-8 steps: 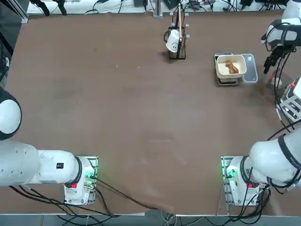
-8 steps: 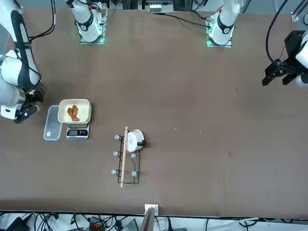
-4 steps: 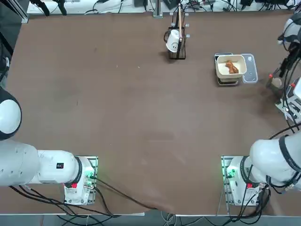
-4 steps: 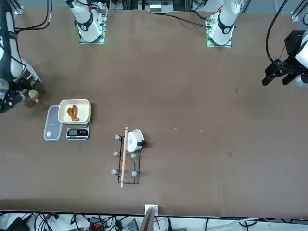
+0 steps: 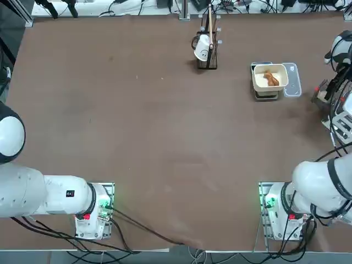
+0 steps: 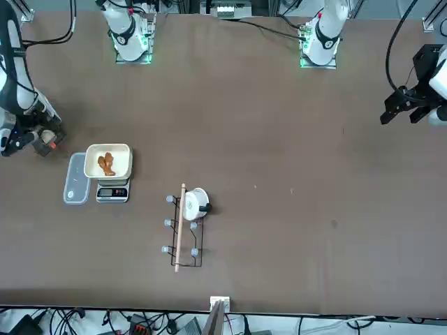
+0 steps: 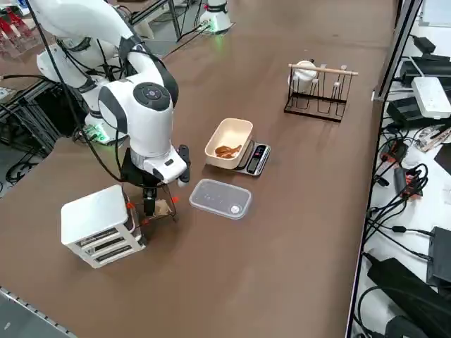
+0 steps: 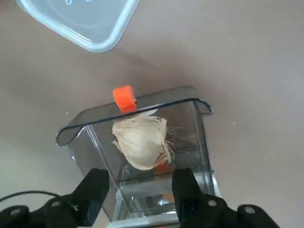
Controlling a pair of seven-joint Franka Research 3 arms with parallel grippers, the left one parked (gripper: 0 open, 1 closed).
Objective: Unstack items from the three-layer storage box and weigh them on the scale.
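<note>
Moved: our right claw (image 8: 137,190) has shifted sideways to over the pulled-out drawer (image 8: 137,142) beside the storage box (image 7: 99,225)
Claw: fingers apart, over garlic (image 8: 140,140)
Done: brown pieces (image 5: 270,78) in bowl (image 5: 269,67) on scale (image 7: 255,159)
Left: garlic unweighed

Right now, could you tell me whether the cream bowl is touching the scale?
Touching: the right side view shows the cream bowl sitting on the scale.
</note>
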